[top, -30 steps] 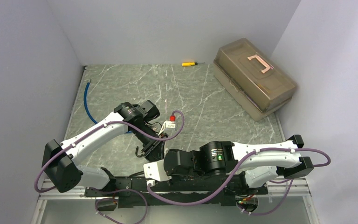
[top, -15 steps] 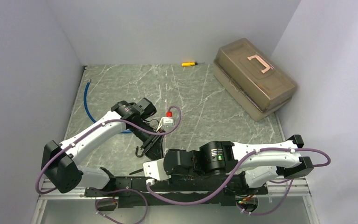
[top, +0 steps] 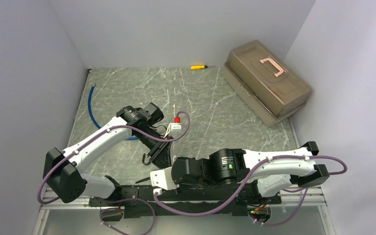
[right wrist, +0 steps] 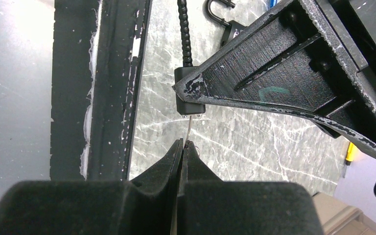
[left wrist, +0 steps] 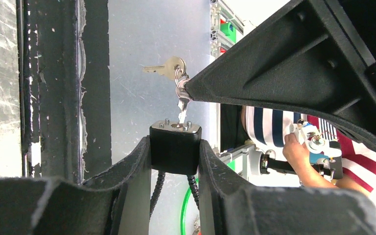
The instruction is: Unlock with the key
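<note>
A black padlock (left wrist: 175, 149) with a ribbed cable shackle sits clamped between my left gripper's (left wrist: 175, 161) fingers, keyhole face turned towards my right gripper. A silver key (left wrist: 181, 111) stands in that keyhole, and a spare brass key (left wrist: 169, 67) hangs from its ring. My right gripper (right wrist: 183, 144) is shut on the key's head; the thin blade (right wrist: 189, 128) runs from its tips into the padlock (right wrist: 190, 95). In the top view both grippers meet near the table's front edge, left gripper (top: 161, 152) above, right gripper (top: 164, 169) below.
A brown toolbox (top: 268, 81) stands at the back right, a yellow screwdriver (top: 198, 67) by the back wall, a blue cable (top: 92, 105) at left. A second black shackle (right wrist: 218, 12) lies on the marble. The black frame rail (right wrist: 100, 88) borders the near edge.
The left wrist shifted slightly left and away early in the second, then held still. The right arm has not moved; both grips are unchanged.
</note>
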Robot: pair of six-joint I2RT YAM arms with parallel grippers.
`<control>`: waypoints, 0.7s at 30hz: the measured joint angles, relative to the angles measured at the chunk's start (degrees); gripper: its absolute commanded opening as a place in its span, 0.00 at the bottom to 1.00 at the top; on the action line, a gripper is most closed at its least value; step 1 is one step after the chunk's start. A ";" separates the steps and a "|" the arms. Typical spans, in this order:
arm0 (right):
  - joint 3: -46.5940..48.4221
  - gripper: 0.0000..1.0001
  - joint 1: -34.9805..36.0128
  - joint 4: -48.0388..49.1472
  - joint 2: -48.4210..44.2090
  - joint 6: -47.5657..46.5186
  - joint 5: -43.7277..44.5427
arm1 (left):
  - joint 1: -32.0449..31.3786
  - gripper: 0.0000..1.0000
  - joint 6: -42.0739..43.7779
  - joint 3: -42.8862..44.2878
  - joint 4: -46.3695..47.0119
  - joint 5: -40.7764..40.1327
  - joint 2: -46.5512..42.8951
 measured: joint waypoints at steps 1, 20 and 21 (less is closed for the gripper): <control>0.00 0.00 0.00 0.00 0.02 0.02 -0.04 | 0.02 0.00 0.02 0.02 -0.02 -0.04 0.00; 0.11 0.00 0.63 1.03 1.88 0.83 -1.07 | 0.59 0.00 0.24 5.57 0.57 -5.55 -0.02; 0.11 0.00 0.66 1.16 1.92 0.79 -1.01 | 0.59 0.00 0.26 5.46 0.68 -5.53 -0.02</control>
